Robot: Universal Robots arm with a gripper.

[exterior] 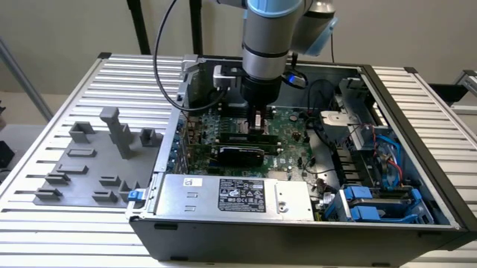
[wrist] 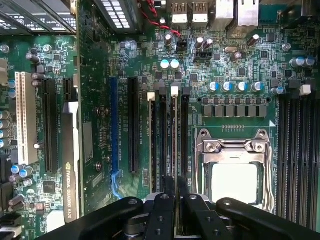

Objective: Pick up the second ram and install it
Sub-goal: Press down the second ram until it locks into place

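The second ram (wrist: 174, 145), a thin memory stick seen edge-on, stands upright in a slot of the green motherboard (wrist: 100, 150), between the neighbouring black memory slots and just beside the CPU socket (wrist: 234, 170) with its metal retention frame; the tool (wrist: 175, 192) is clenched on the stick's near end, its black fingers (wrist: 162, 210) pressing either side of it; in the exterior view the tool (exterior: 257, 125) reaches straight down from the grey and blue arm (exterior: 268, 33) into the open computer case (exterior: 417, 111), which lies on its side on the ribbed metal worktop (exterior: 82, 234); a black Nvidia Quadro graphics card (wrist: 70, 165) sits in an expansion slot well apart from the stick; the silver power supply (exterior: 231, 195) fills the case's near edge; grey plastic fixture blocks (exterior: 97, 162) stand on the worktop toward the exterior view's left.
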